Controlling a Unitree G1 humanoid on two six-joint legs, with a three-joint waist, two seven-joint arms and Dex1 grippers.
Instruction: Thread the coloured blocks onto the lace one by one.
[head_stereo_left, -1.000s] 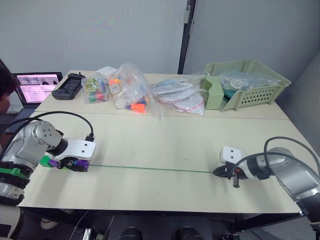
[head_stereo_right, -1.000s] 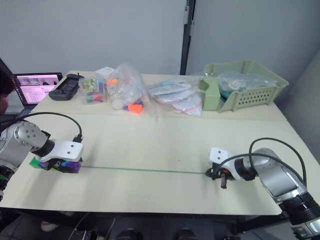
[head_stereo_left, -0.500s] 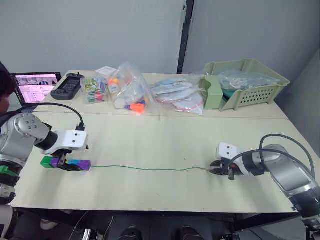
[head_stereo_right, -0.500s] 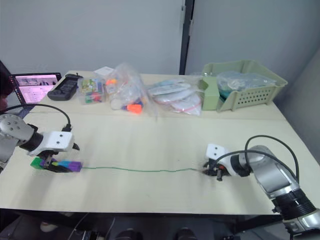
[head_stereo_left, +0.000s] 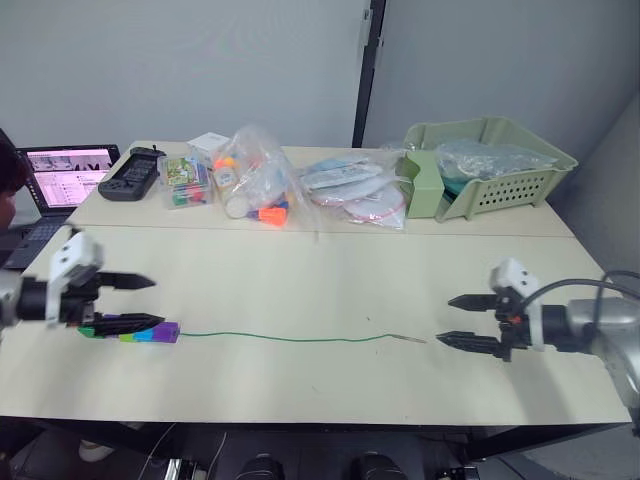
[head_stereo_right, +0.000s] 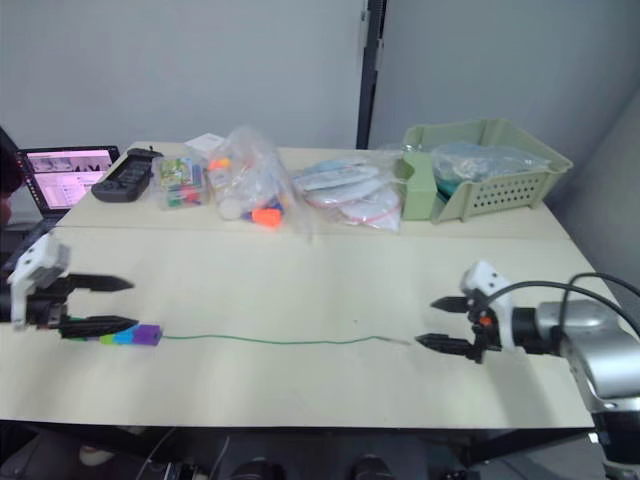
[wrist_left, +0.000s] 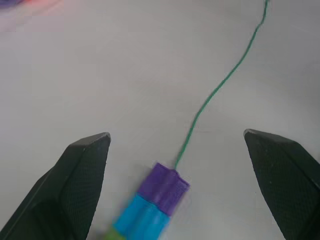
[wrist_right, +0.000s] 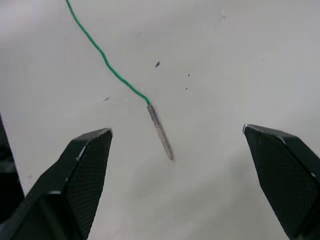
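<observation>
A pale table (head_stereo_left: 330, 280) seen from above and in front, described from the robot's left to its right; at about nine o'clock, near the left edge, the left gripper (head_stereo_left: 140, 302) hovers low with its two black fingers spread wide and holding nothing; the nearer finger lies just over the coloured blocks (head_stereo_left: 140, 334), which sit in a short row on the table, threaded on the lace (head_stereo_left: 290, 338); a purple cube is at the row's end where the cord comes out, then a blue one, then green ones partly hidden under the finger; in the left wrist view the purple and blue blocks (wrist_left: 155, 200) lie between the two fingers, touching neither; the lace, a thin green cord, runs loosely across the near half of the table toward three o'clock and ends in a short stiff grey tip (wrist_right: 160, 132) lying flat on the table; just beyond that tip, at about three o'clock, the right gripper (head_stereo_left: 462, 320) points back toward it, fingers wide apart and empty, the tip a little short of them; along the far edge, from ten to two o'clock, sit a laptop (head_stereo_left: 65, 175), a black handset (head_stereo_left: 138, 172), clear bags of toys (head_stereo_left: 255, 185) and a pale green basket (head_stereo_left: 490, 165).
</observation>
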